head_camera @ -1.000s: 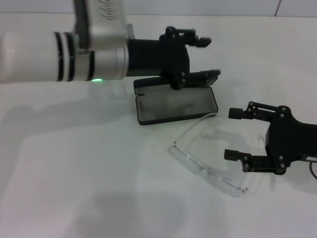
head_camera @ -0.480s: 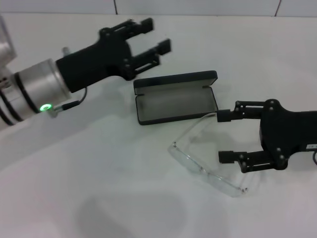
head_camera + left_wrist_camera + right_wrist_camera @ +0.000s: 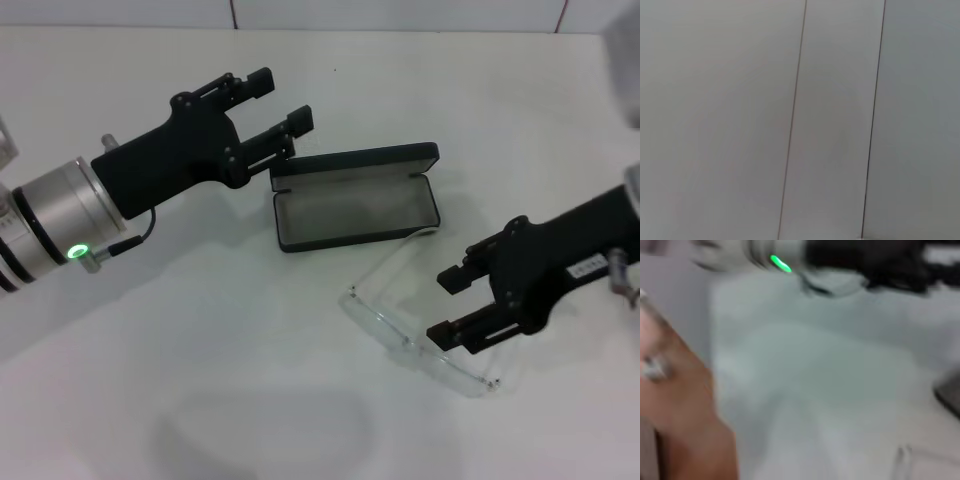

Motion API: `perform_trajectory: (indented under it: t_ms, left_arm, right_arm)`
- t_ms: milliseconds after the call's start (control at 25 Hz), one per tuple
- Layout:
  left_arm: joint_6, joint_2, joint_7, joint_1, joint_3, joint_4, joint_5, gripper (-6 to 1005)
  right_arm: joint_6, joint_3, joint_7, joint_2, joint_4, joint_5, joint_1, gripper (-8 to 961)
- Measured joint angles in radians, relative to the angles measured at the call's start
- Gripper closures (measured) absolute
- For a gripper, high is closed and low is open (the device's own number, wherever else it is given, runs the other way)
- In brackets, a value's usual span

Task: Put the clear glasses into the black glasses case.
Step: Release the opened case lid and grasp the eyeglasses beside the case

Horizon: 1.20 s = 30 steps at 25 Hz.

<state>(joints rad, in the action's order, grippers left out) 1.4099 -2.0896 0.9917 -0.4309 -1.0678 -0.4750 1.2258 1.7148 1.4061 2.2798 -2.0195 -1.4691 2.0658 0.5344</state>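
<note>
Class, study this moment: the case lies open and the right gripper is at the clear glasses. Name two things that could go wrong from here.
1. The clear glasses are thin and transparent; the open right gripper may close off-centre and lose them.
2. One temple arm reaches the black glasses case; lifting could snag it and shift the case. The left gripper hovers open behind the case.

The case (image 3: 355,205) lies open on the table (image 3: 200,350), just right of the left gripper (image 3: 282,100), which hangs off its rear left corner. The glasses (image 3: 415,320) lie in front of the case, one temple tip touching its front right corner, under the right gripper (image 3: 452,305), whose spread fingers hover well above the table.
</note>
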Motion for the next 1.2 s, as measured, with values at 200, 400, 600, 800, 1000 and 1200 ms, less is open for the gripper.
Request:
perform_trajectory:
  t_ms: [200, 400, 600, 800, 1000, 1200]
  left_arm:
    - [0.000, 0.003, -0.019, -0.001, -0.003, 0.013, 0.018, 306]
    - [0.000, 0.003, -0.024, -0.005, -0.003, 0.014, 0.040, 306]
    - [0.000, 0.004, -0.025, -0.007, -0.002, 0.010, 0.048, 306]
    - [0.000, 0.005, -0.025, -0.014, -0.002, 0.006, 0.058, 306]
    - [0.002, 0.005, -0.020, -0.018, -0.003, 0.003, 0.064, 306]
    - [0.006, 0.003, -0.025, -0.019, -0.003, 0.003, 0.066, 306]
  right_arm:
    - [-0.035, 0.176, 0.266, -0.004, -0.014, 0.209, 0.127, 296]
    - [-0.048, 0.265, 0.333, -0.005, 0.000, 0.227, 0.169, 293]
    - [-0.096, 0.341, 0.371, -0.008, 0.025, 0.241, 0.177, 295]
    - [-0.145, 0.385, 0.386, -0.008, 0.077, 0.246, 0.186, 311]
    - [-0.179, 0.433, 0.400, -0.008, 0.113, 0.246, 0.209, 326]
    - [-0.218, 0.469, 0.405, -0.008, 0.146, 0.245, 0.221, 342]
